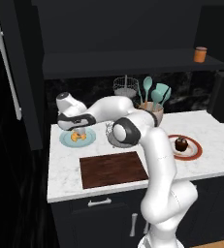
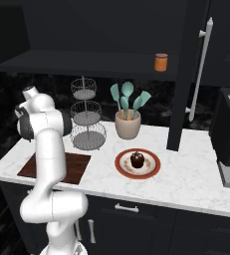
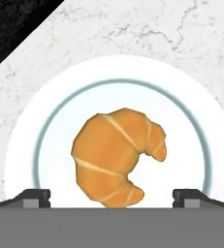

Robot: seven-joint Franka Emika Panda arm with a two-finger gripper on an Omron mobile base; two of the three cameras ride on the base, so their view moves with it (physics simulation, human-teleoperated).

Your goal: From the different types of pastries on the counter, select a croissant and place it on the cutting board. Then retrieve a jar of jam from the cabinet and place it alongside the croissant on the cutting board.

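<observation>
My gripper (image 3: 111,196) hangs straight above the croissant (image 3: 116,157), fingers spread wide — nothing held. In the hand view the two tips flank the pastry's lower end with open plate on each side; no contact that I can see.

Croissant lies at the centre of the round light blue plate (image 3: 24,135), on the counter (image 1: 208,128). Its long axis runs roughly top to bottom in the hand view, horns curling to the right — so my fingers straddle its narrower width. Judgement: a plain descent and closing should do.

Cutting board (image 1: 113,169) sits just in front of the plate. Farther off, the jar of jam (image 1: 200,54) waits on the cabinet shelf (image 1: 133,63).
</observation>
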